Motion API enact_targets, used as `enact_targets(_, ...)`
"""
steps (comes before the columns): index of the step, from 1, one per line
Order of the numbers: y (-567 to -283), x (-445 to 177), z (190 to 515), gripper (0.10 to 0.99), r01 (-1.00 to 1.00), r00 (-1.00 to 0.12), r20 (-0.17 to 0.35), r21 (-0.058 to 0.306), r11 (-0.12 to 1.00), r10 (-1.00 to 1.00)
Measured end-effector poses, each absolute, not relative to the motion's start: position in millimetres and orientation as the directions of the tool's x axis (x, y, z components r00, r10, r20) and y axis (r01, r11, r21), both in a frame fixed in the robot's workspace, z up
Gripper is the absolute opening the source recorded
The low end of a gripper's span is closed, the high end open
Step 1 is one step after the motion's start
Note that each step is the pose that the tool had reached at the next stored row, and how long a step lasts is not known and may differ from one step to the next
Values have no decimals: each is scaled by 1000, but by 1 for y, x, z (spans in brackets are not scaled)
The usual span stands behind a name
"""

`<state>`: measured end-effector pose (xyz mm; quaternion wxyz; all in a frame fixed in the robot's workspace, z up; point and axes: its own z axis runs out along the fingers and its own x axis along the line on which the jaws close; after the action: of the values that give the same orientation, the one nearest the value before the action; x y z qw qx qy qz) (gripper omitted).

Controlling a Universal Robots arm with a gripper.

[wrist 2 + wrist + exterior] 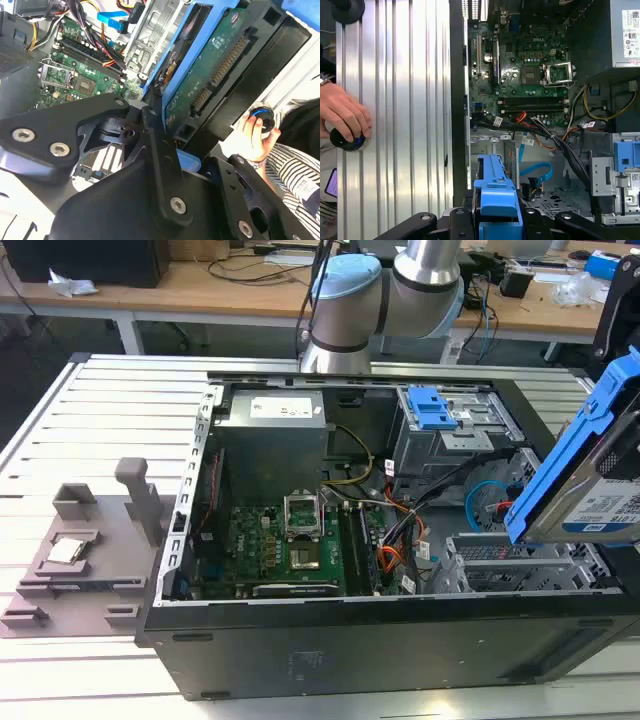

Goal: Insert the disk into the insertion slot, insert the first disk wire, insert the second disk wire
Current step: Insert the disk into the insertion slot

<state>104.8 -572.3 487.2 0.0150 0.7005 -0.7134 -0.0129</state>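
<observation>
Blue plastic rims the stiff, probably weighty disk [602, 495], and the gripper [497, 216] is clamped on those sturdier edges.

A silver-grey disk [612, 502] with a white printed label is framed by a bright blue caddy [608, 395], seen at three o'clock in the exterior view. A green motherboard [285, 545] is shown inside the black computer case [350, 650]. The worktop [110, 410] is ribbed silver. A black-and-white striped sleeve [295, 175] is seen in the second wrist view.
</observation>
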Motion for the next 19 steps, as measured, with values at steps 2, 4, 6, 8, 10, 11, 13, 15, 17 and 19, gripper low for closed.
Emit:
enact_targets(2,-572,105,483,369,-999,-18,3,39,18,-1000)
enact_targets(4,-572,102,479,369,-999,-18,3,39,18,-1000)
enact_targets(6,-572,100,478,369,-999,-18,3,39,18,-1000)
enact_targets(8,-572,99,476,369,-999,-18,3,39,18,-1000)
enact_targets(10,-572,99,475,369,-999,-18,3,39,18,-1000)
enact_targets(11,-572,99,474,369,-999,-18,3,39,18,-1000)
enact_targets(13,-572,98,473,369,-999,-18,3,39,18,-1000)
enact_targets(15,-572,98,471,369,-999,-18,3,39,18,-1000)
enact_targets(17,-572,98,470,369,-999,-18,3,39,18,-1000)
enact_targets(19,-572,98,469,369,-999,-18,3,39,18,-1000)
